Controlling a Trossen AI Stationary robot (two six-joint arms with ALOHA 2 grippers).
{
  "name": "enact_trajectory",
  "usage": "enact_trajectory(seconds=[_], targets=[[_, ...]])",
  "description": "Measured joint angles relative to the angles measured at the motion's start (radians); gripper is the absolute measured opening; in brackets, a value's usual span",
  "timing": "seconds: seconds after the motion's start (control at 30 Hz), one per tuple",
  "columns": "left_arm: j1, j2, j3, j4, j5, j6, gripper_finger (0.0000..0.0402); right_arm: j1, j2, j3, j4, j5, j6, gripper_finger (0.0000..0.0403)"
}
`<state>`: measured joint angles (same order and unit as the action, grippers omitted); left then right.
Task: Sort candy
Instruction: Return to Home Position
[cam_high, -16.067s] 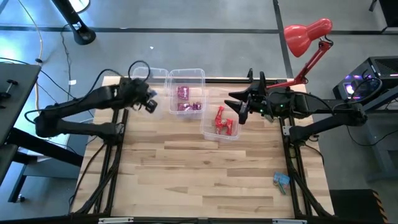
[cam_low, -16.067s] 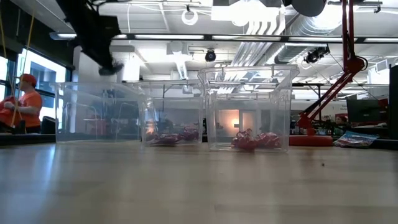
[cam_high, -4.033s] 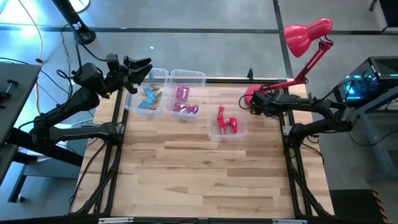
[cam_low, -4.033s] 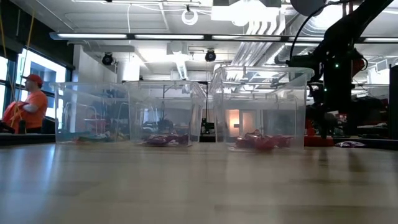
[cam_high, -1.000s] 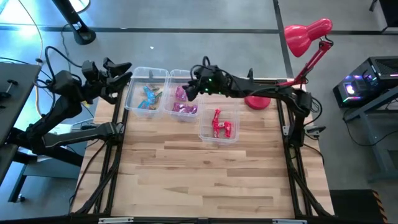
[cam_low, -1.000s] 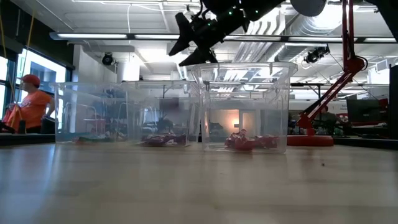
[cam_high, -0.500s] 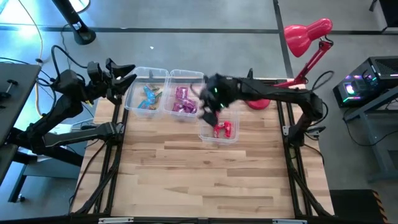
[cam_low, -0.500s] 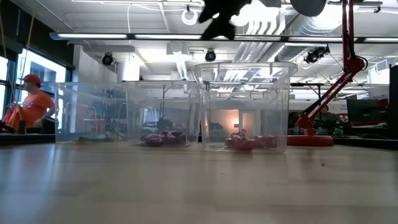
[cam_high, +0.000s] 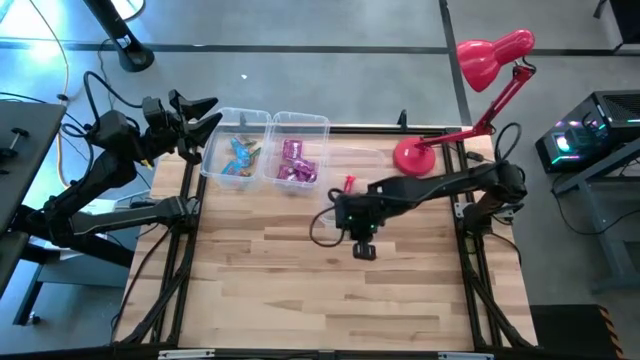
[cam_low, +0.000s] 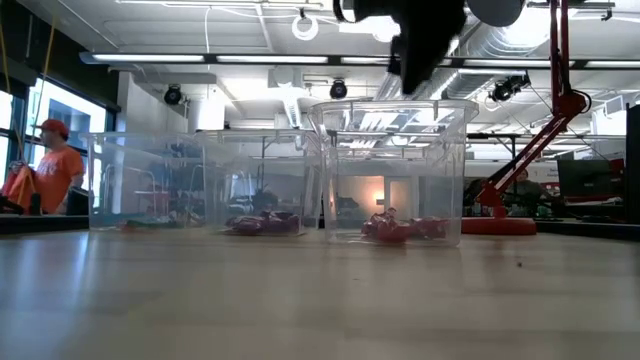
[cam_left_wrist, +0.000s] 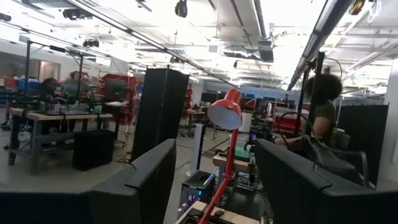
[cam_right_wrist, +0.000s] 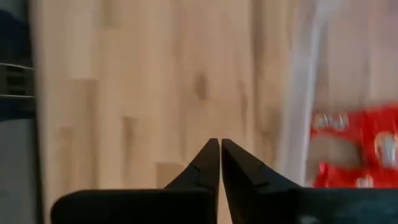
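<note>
This is a robotics lab in a large open industrial hall. Two dark robot arms, the left arm (cam_high: 95, 170) and the right arm (cam_high: 440, 185), are mounted at a wooden bench top (cam_high: 300, 290) on a metal frame, over a bare concrete floor (cam_high: 330, 70). A computer tower (cam_high: 585, 135) with glowing lights stands to the right of the bench, beside a red desk lamp (cam_high: 492, 55).

The low view shows an unfinished ceiling with exposed ducts (cam_low: 290, 100) and strip lights (cam_low: 230, 58). Far off in the left wrist view, people sit at a workbench (cam_left_wrist: 50, 115) loaded with equipment, near a tall black cabinet (cam_left_wrist: 158, 112). A person in an orange shirt (cam_low: 45, 165) stands at the far left.
</note>
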<state>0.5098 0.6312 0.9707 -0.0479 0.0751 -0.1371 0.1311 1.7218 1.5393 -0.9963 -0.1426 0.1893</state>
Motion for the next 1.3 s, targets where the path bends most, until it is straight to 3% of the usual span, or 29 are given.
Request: enact_trajectory(seconds=[0.2,0.4,0.63,0.8,0.97,1.23,1.3], targets=[[0.000,0.000,0.000,0.000,0.000,0.000,0.0213,-0.025,0.002,-0.154,0.070,0.086,0.107,0.0004],[0.000,-0.001,0.000,-0.003,0.000,0.001,0.0213,-0.090,0.002,-0.180,0.104,0.213,0.116,0.0001],[0.000,-0.004,0.000,-0.057,0.000,0.019,0.0213,-0.195,0.002,-0.180,0.233,0.219,0.056,0.0000],[0.000,-0.043,-0.027,-0.122,0.034,0.008,0.0213,-0.215,-0.036,-0.180,0.203,0.164,0.036,0.0000],[-0.016,-0.161,-0.247,0.036,0.083,-0.136,0.0186,-0.219,-0.092,-0.179,0.163,0.160,0.013,0.0000],[-0.083,-0.300,-0.713,0.559,0.054,-0.347,0.0023,-0.291,-0.192,-0.179,0.160,0.161,0.190,0.0000],[-0.089,-0.296,-0.796,0.627,0.010,-0.360,0.0010,-0.304,-0.232,-0.179,0.176,0.162,0.243,0.0000]])
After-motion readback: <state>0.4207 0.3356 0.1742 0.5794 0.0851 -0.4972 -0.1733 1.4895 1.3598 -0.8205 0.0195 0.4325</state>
